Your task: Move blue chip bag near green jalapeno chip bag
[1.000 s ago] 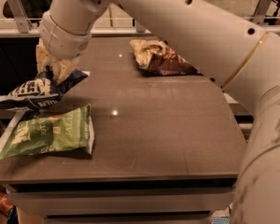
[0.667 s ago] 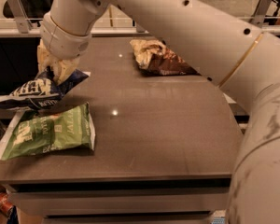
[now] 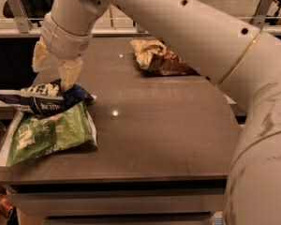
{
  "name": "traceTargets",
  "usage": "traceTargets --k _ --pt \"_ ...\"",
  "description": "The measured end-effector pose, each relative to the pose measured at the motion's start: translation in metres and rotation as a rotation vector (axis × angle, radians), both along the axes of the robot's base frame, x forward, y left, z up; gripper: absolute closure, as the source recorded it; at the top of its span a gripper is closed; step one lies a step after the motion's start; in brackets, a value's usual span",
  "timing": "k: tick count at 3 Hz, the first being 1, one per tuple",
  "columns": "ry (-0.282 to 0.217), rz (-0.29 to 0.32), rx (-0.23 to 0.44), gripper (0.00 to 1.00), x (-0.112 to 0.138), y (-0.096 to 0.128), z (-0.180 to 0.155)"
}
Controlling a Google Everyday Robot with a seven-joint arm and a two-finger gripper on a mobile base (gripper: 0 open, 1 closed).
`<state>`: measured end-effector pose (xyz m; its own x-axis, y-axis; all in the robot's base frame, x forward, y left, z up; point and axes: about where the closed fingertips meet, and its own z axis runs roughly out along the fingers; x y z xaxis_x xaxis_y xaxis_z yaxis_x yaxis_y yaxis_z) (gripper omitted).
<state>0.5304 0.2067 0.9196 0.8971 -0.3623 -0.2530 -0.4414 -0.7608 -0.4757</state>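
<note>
Change: the small dark navy-blue foil chip bag (image 3: 40, 100) lies lower than a second ago. It has come down as the tool opened and now rests across the upper edge of the light green jalapeno chip bag (image 3: 49, 132), at the left of the dark table (image 3: 168, 121).
Meaning: the placing looks all but done, with only the lift away left.
Tool: the cream tool (image 3: 52, 78) hangs over the blue bag's right end, touching its foil. It is released.
Elsewhere: the crumpled brown-and-tan bag (image 3: 157, 57) lies well apart.
</note>
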Motion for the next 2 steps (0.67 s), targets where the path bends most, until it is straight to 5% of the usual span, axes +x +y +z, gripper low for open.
traceTargets --k 1,2 --pt "0.001 -0.001 0.0 0.0 0.0007 -0.0014 0.0002" --pt "0.001 0.001 0.001 0.0 0.0012 -0.0015 0.0005"
